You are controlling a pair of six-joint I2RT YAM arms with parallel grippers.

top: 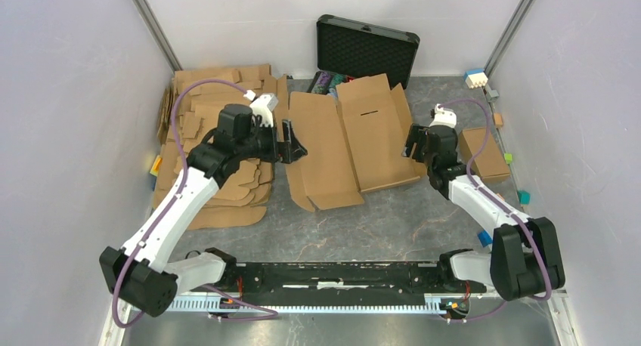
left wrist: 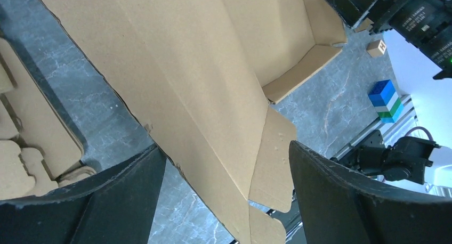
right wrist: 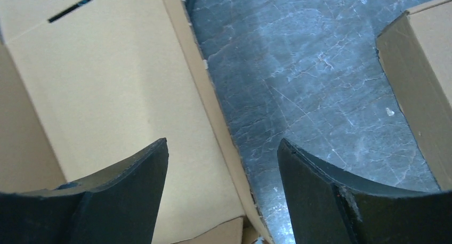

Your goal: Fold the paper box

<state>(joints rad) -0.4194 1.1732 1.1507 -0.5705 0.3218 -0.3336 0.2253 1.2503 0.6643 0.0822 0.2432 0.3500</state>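
While the paper box [top: 348, 138] lies open, left gripper [top: 292, 145] gapes empty at its 9 o'clock. Right gripper [top: 412, 143], same deal, 3 o'clock.

Bare desk [top: 378, 217] is left before the box [top: 348, 138]; its sides are hemmed by a cardboard stack [top: 198, 108] and a carton [top: 484, 153].

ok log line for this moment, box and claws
paper box: unfolded sheet on table | left claw: open, at sheet's left edge | right claw: open, at sheet's right edge

Bright diffuse light, faint shadows, mostly sharp
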